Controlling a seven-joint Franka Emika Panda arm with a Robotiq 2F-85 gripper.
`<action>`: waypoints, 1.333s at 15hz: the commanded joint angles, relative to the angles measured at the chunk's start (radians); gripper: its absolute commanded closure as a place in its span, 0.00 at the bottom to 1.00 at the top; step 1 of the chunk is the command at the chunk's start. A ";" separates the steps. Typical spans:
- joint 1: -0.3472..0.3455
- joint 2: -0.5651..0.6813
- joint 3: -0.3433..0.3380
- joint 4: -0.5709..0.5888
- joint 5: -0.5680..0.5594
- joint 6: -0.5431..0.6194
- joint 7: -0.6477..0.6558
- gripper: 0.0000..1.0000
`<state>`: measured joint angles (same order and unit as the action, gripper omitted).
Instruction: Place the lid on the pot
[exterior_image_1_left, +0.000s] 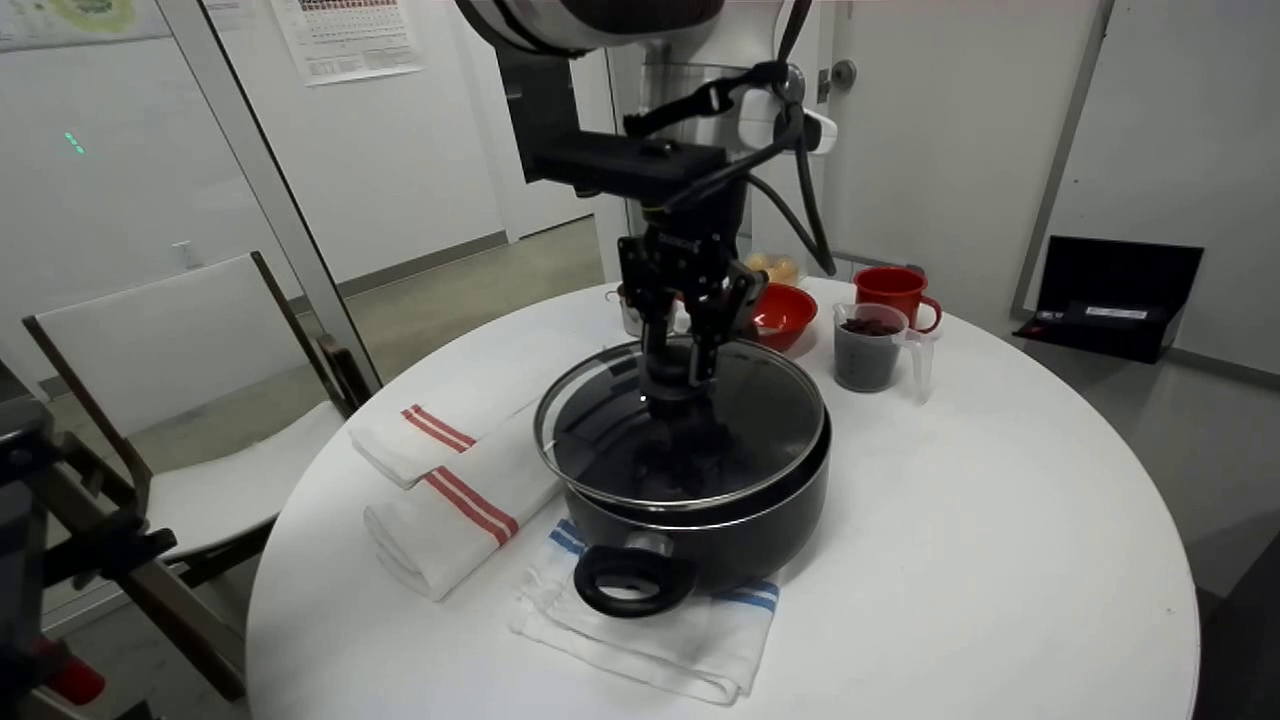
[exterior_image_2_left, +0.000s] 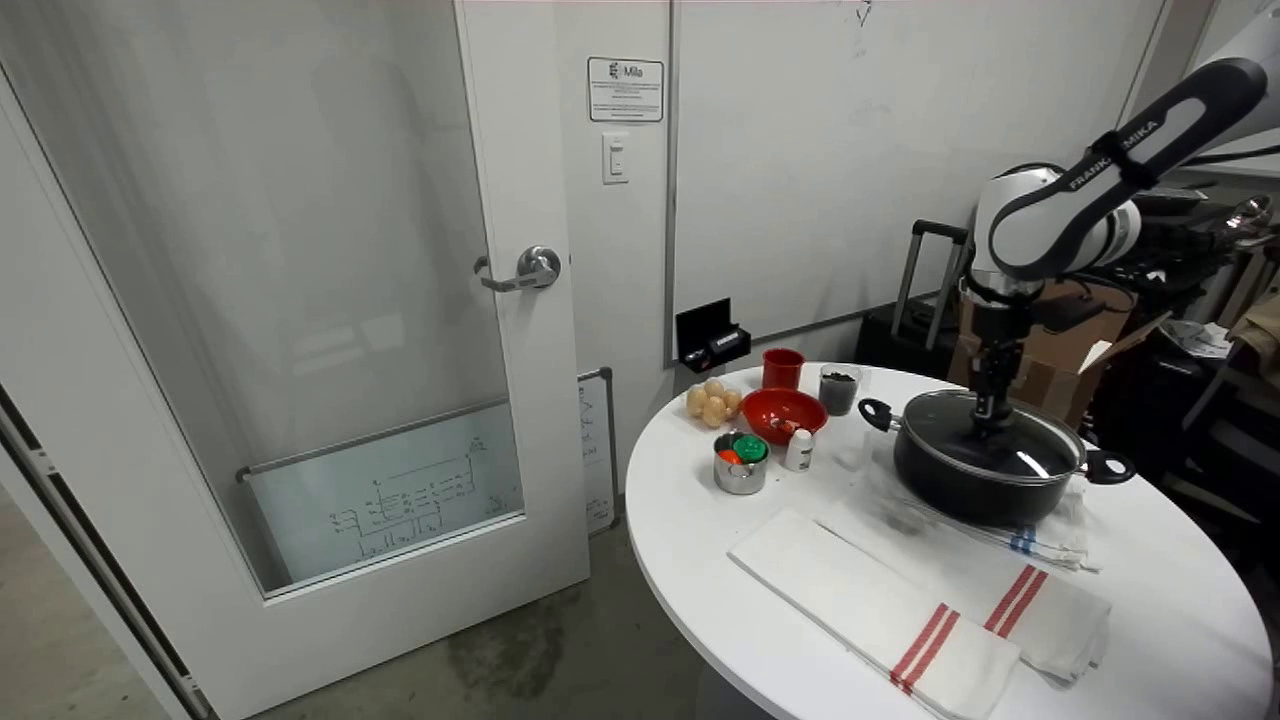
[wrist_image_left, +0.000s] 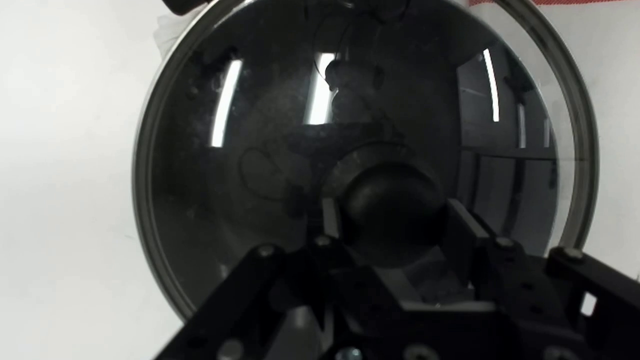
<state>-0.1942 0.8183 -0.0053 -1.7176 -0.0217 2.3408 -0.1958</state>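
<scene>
The clear glass lid (exterior_image_1_left: 600, 430) with its metal rim lies over the mouth of the black pot (exterior_image_1_left: 745, 545). In an exterior view the lid is shifted and overhangs the pot on one side, with a gap at the opposite side. The lid (exterior_image_2_left: 935, 425) and pot (exterior_image_2_left: 960, 492) also show in an exterior view, the lid close to the rim. In the wrist view the towel shows through the overhanging glass of the lid (wrist_image_left: 270, 170). My gripper (wrist_image_left: 392, 217) has its fingers against both sides of the dark knob (wrist_image_left: 392, 200). Whether the lid touches the rim is unclear.
The pot stands on a blue-striped towel (exterior_image_1_left: 650, 640). Red-striped towels (exterior_image_1_left: 450, 520) lie beside it. A red bowl (exterior_image_1_left: 785, 315), measuring cup (exterior_image_1_left: 866, 360), red mug (exterior_image_1_left: 890, 288), metal cup (exterior_image_2_left: 740, 475), white bottle (exterior_image_2_left: 799, 450) and tan balls (exterior_image_2_left: 712, 403) stand near the pot.
</scene>
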 joint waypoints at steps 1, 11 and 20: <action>0.002 -0.008 -0.007 0.003 0.018 0.017 0.009 0.74; 0.002 -0.003 -0.010 0.001 0.018 0.033 0.009 0.74; 0.003 0.014 -0.008 0.010 0.019 0.037 0.008 0.74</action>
<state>-0.1942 0.8361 -0.0143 -1.7141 -0.0217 2.3753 -0.1957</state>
